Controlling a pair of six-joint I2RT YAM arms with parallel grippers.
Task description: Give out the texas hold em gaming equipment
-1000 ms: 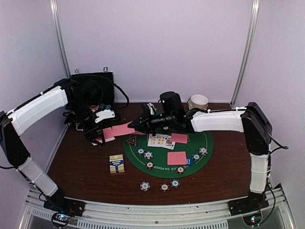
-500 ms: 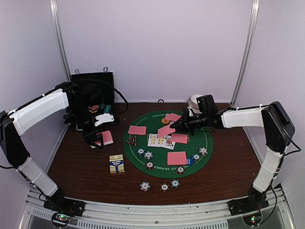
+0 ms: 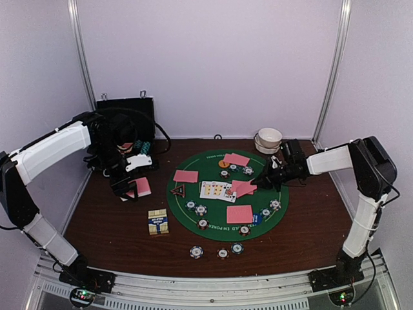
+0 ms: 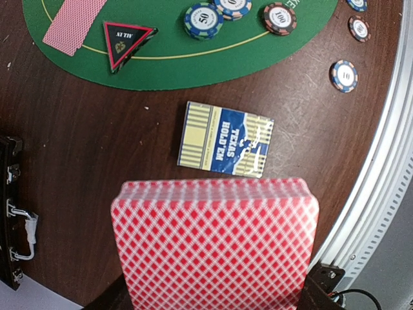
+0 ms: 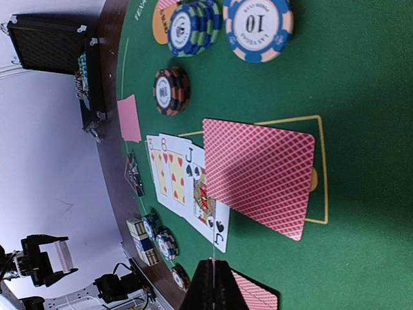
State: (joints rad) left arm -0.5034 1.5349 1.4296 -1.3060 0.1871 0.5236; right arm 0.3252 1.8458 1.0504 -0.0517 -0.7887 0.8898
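The right gripper's point(image 5: 213, 284) pressed-together fingers still hold the pink-backed card point(image 5: 261, 177) it is dealing, while the left gripper point(image 4: 213, 300) clamps the deck point(image 4: 213, 248) for more.

Count from the top view:
- 4 face-down card spots point(image 3: 186, 175) on the green mat point(image 3: 208, 169)
- 3 face-up cards point(image 3: 216, 190)
- 1 deck point(image 3: 141, 186)
- chips point(image 3: 196, 252): 9 spots on the mat, 3 by the near edge
- 1 triangle marker point(image 3: 177, 190)
- 1 orange marker point(image 3: 223, 163)
- 1 blue marker point(image 3: 256, 219)
- 1 card box point(image 3: 158, 221)
- 2 bowls point(image 3: 270, 137)
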